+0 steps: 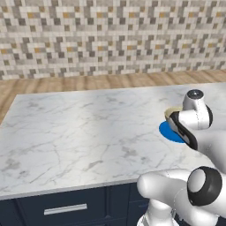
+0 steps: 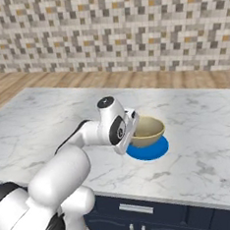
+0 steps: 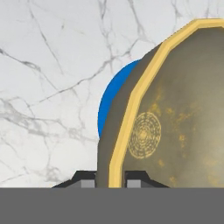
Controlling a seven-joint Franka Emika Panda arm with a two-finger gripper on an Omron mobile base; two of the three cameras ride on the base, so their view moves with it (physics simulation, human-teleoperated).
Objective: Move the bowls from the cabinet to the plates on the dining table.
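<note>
Fingers (image 3: 110, 178) of the white arm are clamped on the rim of a beige-tan bowl (image 2: 147, 131): in the hand view one dark tip sits on the outer wall and the other on the inner side, with the paler yellow rim running up between them. That view looks into the bowl's speckled olive-yellow inside, where a ring pattern marks the side wall near the rim.

The bowl is over the bright blue plate (image 2: 150, 151), which lies flat on the white marble bench (image 2: 207, 128). From the right base view the bowl stands upright and covers most of the plate, leaving a blue crescent along the near side; whether its base already touches the plate or hangs just above it cannot be told. From the left base view the wrist hides most of the bowl, so a sliver of its rim (image 1: 173, 111) and part of the plate (image 1: 170, 132) show beside the hand.

The bench has grey veins and a dark navy base with silver bar handles (image 1: 65, 209). Behind it run a wooden floor (image 2: 133, 78) and a mosaic-tiled wall (image 1: 110, 35).
</note>
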